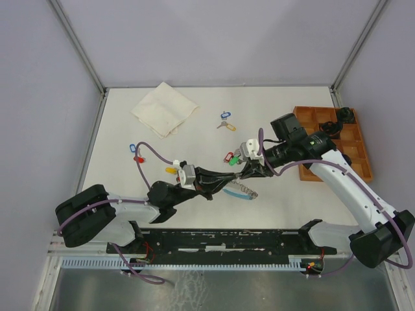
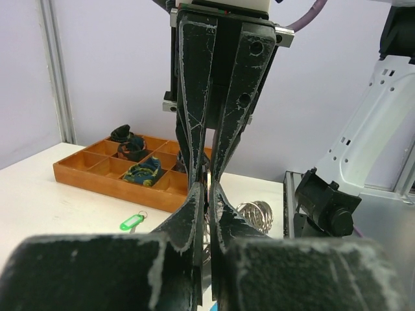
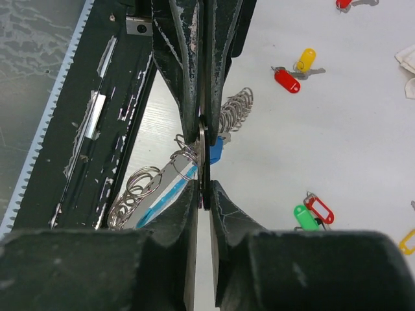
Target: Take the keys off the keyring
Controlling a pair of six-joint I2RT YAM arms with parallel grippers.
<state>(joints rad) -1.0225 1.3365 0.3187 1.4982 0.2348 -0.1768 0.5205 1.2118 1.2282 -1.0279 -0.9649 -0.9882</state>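
Table [image 1: 274, 109], near-middle: your two arms meet tip to tip.
Left gripper [image 2: 209, 194]: fingers pressed together; you cannot tell on what.
Right gripper [image 3: 203, 194]: pinching a thin key [image 3: 203, 152], edge-on.
Keyring [image 1: 240, 190]: on the table, well below the fingertips, blue band showing.
Tagged keys [image 3: 286, 80] lie scattered nearby.
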